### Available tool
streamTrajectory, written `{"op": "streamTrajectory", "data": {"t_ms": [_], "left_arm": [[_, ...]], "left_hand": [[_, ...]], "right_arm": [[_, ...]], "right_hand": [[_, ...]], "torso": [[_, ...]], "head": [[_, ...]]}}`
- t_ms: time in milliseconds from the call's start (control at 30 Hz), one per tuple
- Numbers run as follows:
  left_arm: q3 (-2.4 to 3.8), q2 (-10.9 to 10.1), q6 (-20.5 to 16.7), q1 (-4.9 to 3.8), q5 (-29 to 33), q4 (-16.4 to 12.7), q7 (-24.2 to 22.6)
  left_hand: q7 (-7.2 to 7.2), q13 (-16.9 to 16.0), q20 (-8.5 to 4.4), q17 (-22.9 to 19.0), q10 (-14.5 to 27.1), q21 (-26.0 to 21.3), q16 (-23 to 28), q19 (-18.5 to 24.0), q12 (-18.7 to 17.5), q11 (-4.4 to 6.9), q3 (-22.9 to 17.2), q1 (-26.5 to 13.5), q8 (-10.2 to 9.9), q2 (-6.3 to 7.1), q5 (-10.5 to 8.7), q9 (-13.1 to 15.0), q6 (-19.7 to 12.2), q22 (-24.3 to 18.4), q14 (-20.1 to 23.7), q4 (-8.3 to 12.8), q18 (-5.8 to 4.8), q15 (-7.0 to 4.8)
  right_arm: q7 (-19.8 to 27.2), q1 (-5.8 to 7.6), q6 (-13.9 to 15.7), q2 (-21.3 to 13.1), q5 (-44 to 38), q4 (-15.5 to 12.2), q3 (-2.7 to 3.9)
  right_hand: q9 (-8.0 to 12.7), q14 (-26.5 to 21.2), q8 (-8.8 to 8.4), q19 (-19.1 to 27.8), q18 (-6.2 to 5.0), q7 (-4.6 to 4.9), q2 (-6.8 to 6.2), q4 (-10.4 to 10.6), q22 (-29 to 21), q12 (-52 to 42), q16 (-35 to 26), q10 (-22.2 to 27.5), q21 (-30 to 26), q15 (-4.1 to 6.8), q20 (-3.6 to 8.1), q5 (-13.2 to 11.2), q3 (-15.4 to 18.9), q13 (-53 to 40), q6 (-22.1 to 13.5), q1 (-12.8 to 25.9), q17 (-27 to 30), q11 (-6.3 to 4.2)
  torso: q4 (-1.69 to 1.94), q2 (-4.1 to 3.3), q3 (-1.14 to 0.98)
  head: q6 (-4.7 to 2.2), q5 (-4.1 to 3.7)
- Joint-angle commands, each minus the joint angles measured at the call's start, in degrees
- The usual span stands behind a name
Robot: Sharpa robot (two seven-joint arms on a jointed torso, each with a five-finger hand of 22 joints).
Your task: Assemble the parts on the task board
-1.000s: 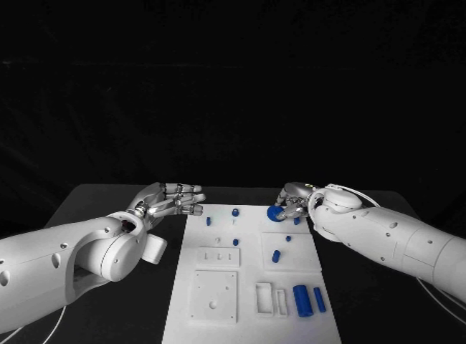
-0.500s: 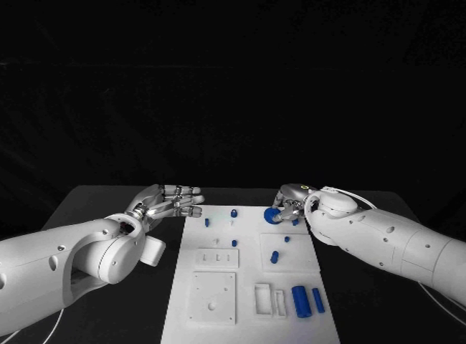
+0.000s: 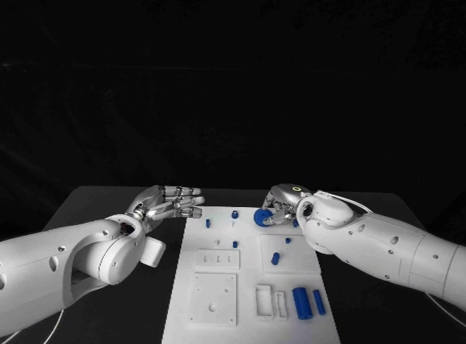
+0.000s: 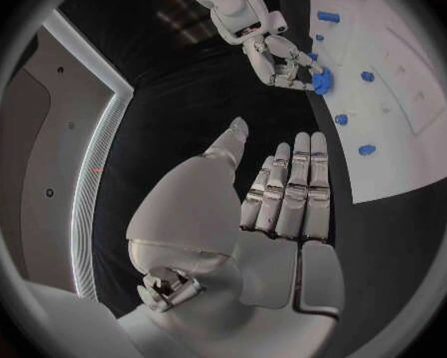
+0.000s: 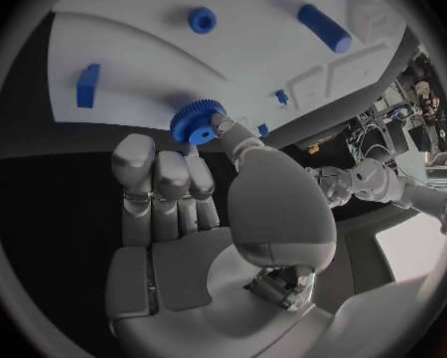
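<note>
Blue toothed gear (image 5: 194,122) pinched in right hand (image 5: 199,215).

No lettering, label, brand mark, number or sign can be read anywhere on the white task board (image 3: 251,287), its blue parts, the black table or the robot's arms and hands.
</note>
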State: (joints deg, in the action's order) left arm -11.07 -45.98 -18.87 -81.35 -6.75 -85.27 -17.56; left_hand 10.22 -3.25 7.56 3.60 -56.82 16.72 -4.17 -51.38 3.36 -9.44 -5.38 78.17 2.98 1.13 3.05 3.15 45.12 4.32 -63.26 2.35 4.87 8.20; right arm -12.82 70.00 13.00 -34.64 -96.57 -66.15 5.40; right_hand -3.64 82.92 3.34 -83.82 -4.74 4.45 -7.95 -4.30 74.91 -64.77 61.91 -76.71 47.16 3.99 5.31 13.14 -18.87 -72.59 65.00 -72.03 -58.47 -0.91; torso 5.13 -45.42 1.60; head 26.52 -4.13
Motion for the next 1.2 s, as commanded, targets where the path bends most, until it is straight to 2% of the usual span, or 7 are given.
{"op": "streamTrajectory", "data": {"t_ms": [33, 300, 533, 633, 933, 1133, 1200], "left_arm": [[0.05, 0.0, 0.5, -0.06, 0.2, -0.2, -0.3], [0.06, 0.0, 0.5, -0.06, 0.2, -0.3, -0.3], [0.06, 0.2, 0.5, -0.06, 0.2, -0.3, -0.3], [0.06, 0.3, 0.6, -0.06, 0.2, -0.2, -0.3], [0.06, 0.4, 0.6, -0.06, 0.2, -0.1, -0.2], [0.07, 0.6, 0.7, -0.06, 0.2, 0.0, -0.2], [0.07, 0.6, 0.7, -0.07, 0.2, 0.0, -0.2]], "left_hand": [[-0.05, -0.1, 0.01, 0.1, 0.5, 0.2, 0.3, 0.2, 0.1, 0.03, -0.3, 0.1, 0.2, 0.37, 0.27, -0.1, -0.2, -0.1, 0.4, 0.0, -0.6, 0.09], [-0.06, -0.1, 0.01, 0.1, 0.4, 0.2, 0.3, 0.3, 0.1, 0.07, -0.3, 0.0, 0.2, 0.41, 0.27, -0.1, -0.1, -0.1, 0.4, 0.0, -0.64, 0.08], [-0.06, -0.1, 0.01, 0.1, 0.4, 0.2, 0.3, 0.3, 0.1, 0.07, -0.3, 0.0, 0.2, 0.41, 0.27, -0.1, -0.1, -0.1, 0.4, 0.0, -0.64, 0.08], [-0.06, -0.1, 0.0, 0.1, 0.4, 0.2, 0.3, 0.3, 0.1, 0.06, -0.3, 0.1, 0.1, 0.45, 0.25, -0.1, -0.2, -0.1, 0.4, 0.1, -0.66, 0.09], [-0.06, -0.1, 0.0, 0.1, 0.4, 0.2, 0.3, 0.3, 0.1, 0.06, -0.3, 0.1, 0.1, 0.45, 0.25, -0.1, -0.2, -0.1, 0.4, 0.1, -0.66, 0.09], [-0.06, -0.1, 0.0, 0.1, 0.4, 0.2, 0.3, 0.3, 0.1, 0.06, -0.3, 0.1, 0.1, 0.45, 0.25, -0.1, -0.2, -0.1, 0.4, 0.1, -0.66, 0.09], [-0.06, -0.1, 0.0, 0.1, 0.4, 0.2, 0.3, 0.3, 0.1, 0.06, -0.3, 0.1, 0.1, 0.45, 0.25, -0.1, -0.2, -0.1, 0.4, 0.1, -0.66, 0.09]], "right_arm": [[-3.0, 0.01, 2.8, 0.3, -4.6, -2.4, 0.0], [-5.7, -0.02, 5.7, 1.8, -8.0, -5.6, -0.17], [-6.7, -0.54, 7.2, 4.3, -9.7, -4.9, -1.25], [-6.9, -0.87, 7.5, 5.4, -10.0, -4.3, -1.51], [-6.7, -1.7, 7.7, 8.9, -10.4, -0.1, -2.21], [-6.7, -2.22, 7.8, 10.2, -10.8, 2.3, -2.47], [-6.7, -2.3, 7.7, 10.5, -10.9, 3.0, -2.5]], "right_hand": [[0.0, 0.2, 0.2, -3.5, 0.57, 0.03, -0.72, 0.6, 5.4, -0.2, 0.2, -0.4, 0.5, 0.38, 0.29, -0.8, -0.3, 0.0, 0.6, 0.0, 0.1, 0.15], [0.0, 0.2, 0.21, -3.5, 0.61, 0.03, -1.64, 1.4, 5.5, 0.0, 0.2, -0.5, 0.9, 0.43, 0.34, -1.7, -2.0, 0.1, 0.7, -0.2, 0.4, 0.15], [0.0, 0.1, 0.2, -3.6, 0.64, 0.03, -1.84, 1.4, 5.5, 0.1, 0.1, -0.5, 1.2, 0.44, 0.34, -2.2, -2.4, 0.2, 0.7, -0.2, 0.6, 0.16], [0.0, 0.2, 0.19, -3.6, 0.64, 0.04, -1.92, 1.5, 5.5, 0.1, 0.1, -0.5, 1.2, 0.45, 0.35, -2.3, -2.6, 0.2, 0.6, -0.2, 0.6, 0.18], [0.0, 0.1, 0.2, -3.6, 0.6, 0.08, -2.0, 1.5, 5.4, 0.1, 0.0, -0.5, 1.1, 0.51, 0.41, -2.2, -2.9, 0.2, 0.5, -0.2, 0.8, 0.19], [0.0, 0.1, 0.21, -3.6, 0.61, 0.09, -1.97, 1.5, 5.4, 0.2, -0.1, -0.5, 1.2, 0.5, 0.4, -2.2, -3.0, 0.3, 0.5, -0.2, 0.9, 0.22], [0.0, 0.1, 0.2, -3.6, 0.6, 0.11, -1.99, 1.4, 5.4, 0.4, -0.2, -0.4, 1.0, 0.52, 0.42, -2.2, -3.0, 0.4, 0.4, -0.2, 1.0, 0.22]], "torso": [[0.06, -0.05, 0.06], [0.15, -0.04, 0.12], [0.31, -0.16, 0.09], [0.37, -0.17, 0.11], [0.06, -0.16, 0.07], [0.25, -0.16, 0.06], [0.16, -0.1, 0.05]], "head": [[-0.09, 0.07], [-0.21, 0.32], [-0.34, 0.46], [-0.17, 0.38], [-0.13, 0.47], [-0.14, 0.53], [-0.01, 0.62]]}}
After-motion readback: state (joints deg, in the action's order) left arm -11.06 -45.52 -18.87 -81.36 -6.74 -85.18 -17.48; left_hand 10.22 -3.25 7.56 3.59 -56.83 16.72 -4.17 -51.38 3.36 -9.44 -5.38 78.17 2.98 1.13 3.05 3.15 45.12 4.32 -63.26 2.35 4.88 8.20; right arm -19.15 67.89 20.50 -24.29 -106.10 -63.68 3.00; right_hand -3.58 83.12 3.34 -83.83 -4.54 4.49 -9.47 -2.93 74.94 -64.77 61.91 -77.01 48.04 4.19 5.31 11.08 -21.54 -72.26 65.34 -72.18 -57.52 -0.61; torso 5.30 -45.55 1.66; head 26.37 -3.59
